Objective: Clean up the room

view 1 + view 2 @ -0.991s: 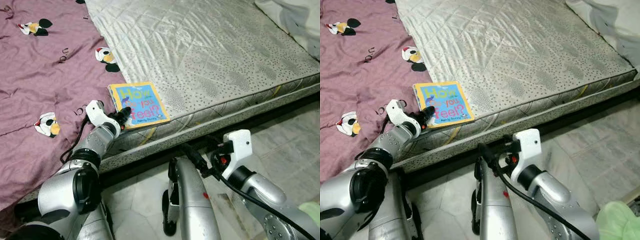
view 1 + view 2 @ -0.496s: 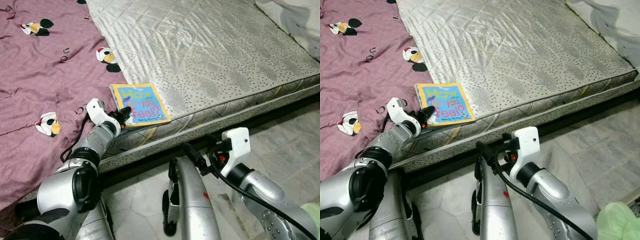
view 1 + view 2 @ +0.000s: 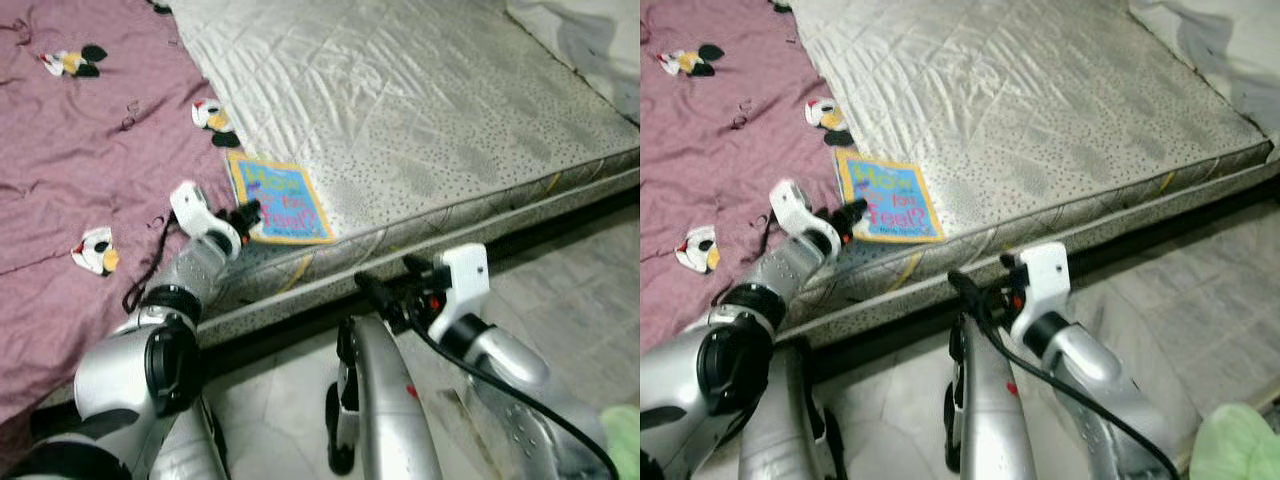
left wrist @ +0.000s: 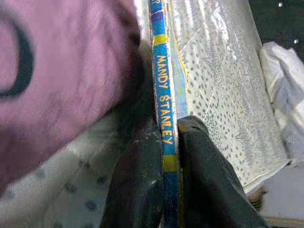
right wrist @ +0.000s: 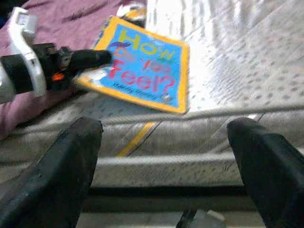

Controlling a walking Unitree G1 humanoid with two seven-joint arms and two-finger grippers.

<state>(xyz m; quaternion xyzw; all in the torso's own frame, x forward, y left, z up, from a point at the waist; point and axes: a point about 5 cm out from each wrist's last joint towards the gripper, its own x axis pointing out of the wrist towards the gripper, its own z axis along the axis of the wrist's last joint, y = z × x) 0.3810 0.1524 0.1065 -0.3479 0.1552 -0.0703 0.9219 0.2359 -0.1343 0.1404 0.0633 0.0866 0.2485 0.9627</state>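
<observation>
While the left gripper (image 3: 246, 213) pinches the book (image 3: 281, 201) spine at frame centre-left, lift level. Right gripper (image 5: 166, 156), lower centre, gapes empty. Keep the grip firm.

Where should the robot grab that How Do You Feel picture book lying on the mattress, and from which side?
Best by its spine edge, from the purple blanket side. The book is tilted near the mattress edge, its spine side raised, and a thin edge is the one part two fingers can pinch. The left gripper already has the spine between its fingers there. The right gripper is open, lower, by the mattress side.
</observation>
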